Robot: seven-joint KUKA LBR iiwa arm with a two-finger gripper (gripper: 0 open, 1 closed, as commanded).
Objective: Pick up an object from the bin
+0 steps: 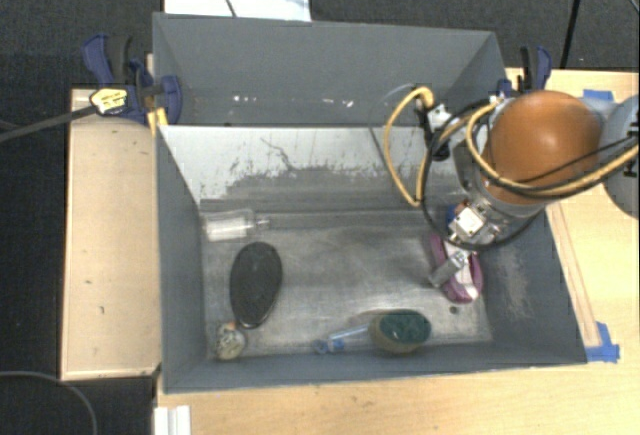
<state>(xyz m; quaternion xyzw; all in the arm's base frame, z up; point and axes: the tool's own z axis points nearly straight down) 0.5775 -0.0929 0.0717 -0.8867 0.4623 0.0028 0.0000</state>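
My gripper (447, 272) is low at the right side of the bin, hanging below the orange dome on the wrist. It is right on top of a purple, elongated thing (468, 285) that lies on the bin floor near the right wall. Part of that purple thing is hidden by the gripper. A round dark-green thing with a blue handle (398, 330) lies just left of and below the gripper, near the front wall.
A black oval stone-like thing (255, 283) lies at the left. A small clear bottle (232, 223) is behind it and a small mottled ball (230, 341) is in the front left corner. Yellow and black cables loop beside the wrist.
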